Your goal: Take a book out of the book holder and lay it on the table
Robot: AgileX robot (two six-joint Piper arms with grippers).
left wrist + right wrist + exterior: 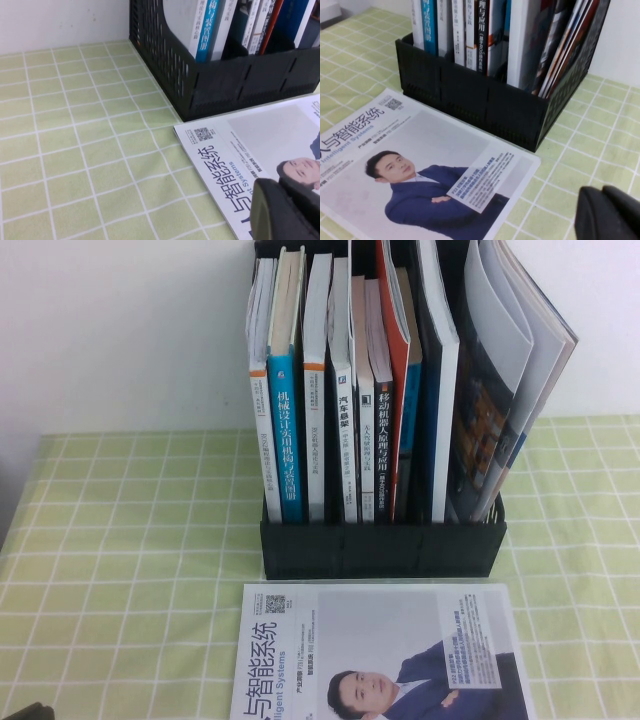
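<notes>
The book (385, 655), a glossy magazine showing a man in a dark suit, lies flat on the table (120, 570) just in front of the black book holder (385, 550). It also shows in the left wrist view (240, 145) and the right wrist view (420, 165). My left gripper (277, 187) is shut and empty, hovering to the left of the magazine. My right gripper (602, 192) is shut and empty over the green cloth, just right of the magazine's right edge. The holder also shows in both wrist views (240, 85) (470, 100).
Several upright paperbacks (330, 390) fill the holder, and thin magazines (510, 370) lean outward at its right end. A white wall (120, 330) stands right behind. Bare cloth lies to the left (75, 140) and right (590, 145) of the holder.
</notes>
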